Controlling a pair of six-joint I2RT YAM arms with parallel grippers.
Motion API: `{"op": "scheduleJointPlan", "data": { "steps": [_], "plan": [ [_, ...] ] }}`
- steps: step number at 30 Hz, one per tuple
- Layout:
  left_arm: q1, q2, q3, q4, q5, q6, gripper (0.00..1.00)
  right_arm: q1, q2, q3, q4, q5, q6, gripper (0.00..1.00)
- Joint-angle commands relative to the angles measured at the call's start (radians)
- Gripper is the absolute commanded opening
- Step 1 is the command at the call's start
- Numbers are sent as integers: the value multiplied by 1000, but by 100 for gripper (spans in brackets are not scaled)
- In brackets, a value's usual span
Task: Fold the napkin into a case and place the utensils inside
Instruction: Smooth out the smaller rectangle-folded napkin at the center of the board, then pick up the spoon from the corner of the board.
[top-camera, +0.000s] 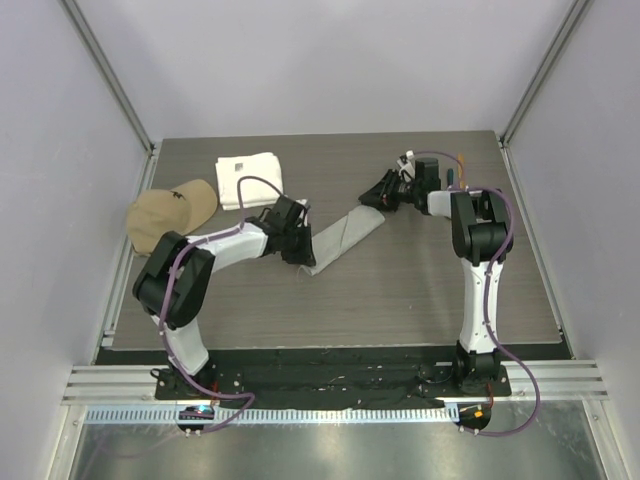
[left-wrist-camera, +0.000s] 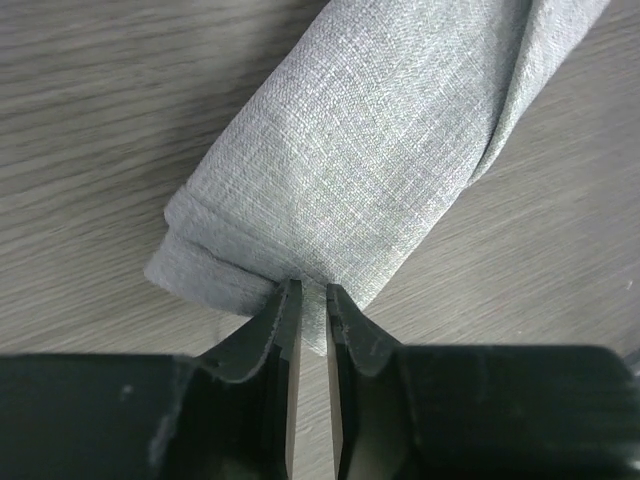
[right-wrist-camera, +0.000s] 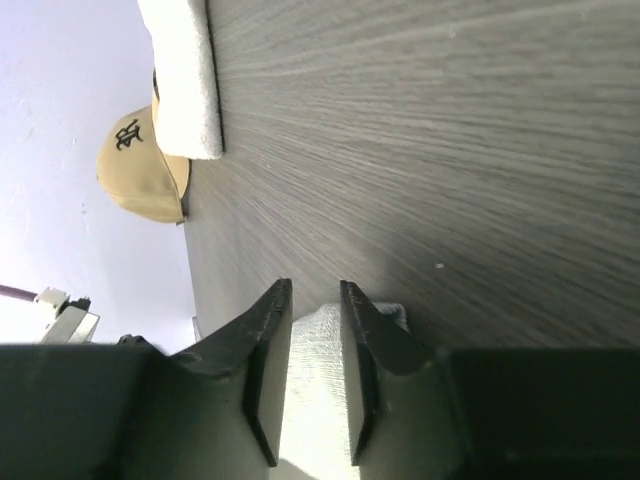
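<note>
The napkin (top-camera: 345, 238) lies as a narrow grey folded strip running diagonally across the middle of the table. My left gripper (top-camera: 303, 255) is at its near-left end. In the left wrist view the jaws (left-wrist-camera: 312, 290) stand almost together, with a corner of the napkin (left-wrist-camera: 370, 140) between the tips. My right gripper (top-camera: 372, 198) is at the far-right end. Its jaws (right-wrist-camera: 315, 290) are apart, straddling the napkin's end (right-wrist-camera: 315, 370). The utensils (top-camera: 458, 168) show only as small orange and dark bits behind the right arm.
A thick white towel (top-camera: 248, 178) lies at the back left, with a tan cap (top-camera: 170, 212) beside it near the left table edge. Both also show in the right wrist view, towel (right-wrist-camera: 185, 80) and cap (right-wrist-camera: 140, 170). Walls close in the table on three sides.
</note>
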Motion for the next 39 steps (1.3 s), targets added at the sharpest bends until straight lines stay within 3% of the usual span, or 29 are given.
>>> {"op": "scheduleJointPlan", "data": {
  "steps": [1,4,5,6,11,15,19,22,31,39],
  "plan": [
    [20,-7,172,-130,-126,73,21,-17,-178,110,-243,92,-81,39],
    [35,29,266,-221,-151,90,22,-48,-279,143,-424,234,-152,53],
    [34,21,305,-233,-161,87,28,-62,-300,155,-481,287,-178,64],
    [35,6,314,-244,-158,77,32,-82,-316,166,-530,336,-206,66],
    [29,-170,303,-203,-17,-34,51,-187,-305,304,-803,659,-392,74],
    [28,-230,326,-251,30,-34,53,-204,-190,489,-937,778,-504,76],
    [28,-292,279,-238,119,-54,50,-204,-43,737,-1044,835,-581,76],
    [28,-327,233,-209,148,-68,50,-201,43,834,-1072,891,-644,74],
    [28,-344,181,-161,205,-86,50,-197,111,824,-1034,948,-704,68],
    [28,-347,175,-141,233,-92,49,-178,166,815,-1011,985,-709,52]
  ]
}}
